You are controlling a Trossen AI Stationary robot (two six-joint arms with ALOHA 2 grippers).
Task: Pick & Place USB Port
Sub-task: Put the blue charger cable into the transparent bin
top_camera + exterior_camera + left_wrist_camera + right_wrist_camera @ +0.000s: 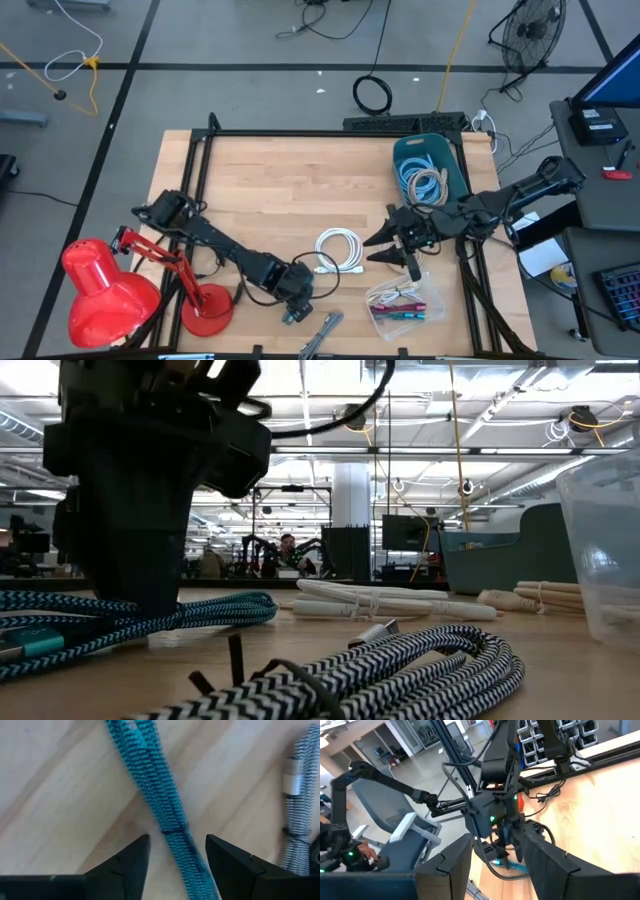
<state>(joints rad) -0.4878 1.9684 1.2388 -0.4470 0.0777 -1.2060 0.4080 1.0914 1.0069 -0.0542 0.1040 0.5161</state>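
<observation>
A teal braided USB cable (165, 800) lies doubled on the wooden table (280, 180) near its front edge. My left gripper (177, 840) points steeply down over it and is open. One finger stands on each side of the cable, and neither plainly touches it. In the low view the left gripper (150, 500) shows as a dark mass just above the teal cable (150, 615). My right gripper (388, 250) hangs open above the table right of centre, roughly level, with nothing between its fingers (460, 865).
A grey-and-white braided cable (295, 820) lies close beside the teal one. A coiled white cable (340, 250) lies at the centre. A clear tub (405, 300) of cables stands front right, and a teal bin (430, 170) of cables back right. A red lamp (110, 300) stands front left.
</observation>
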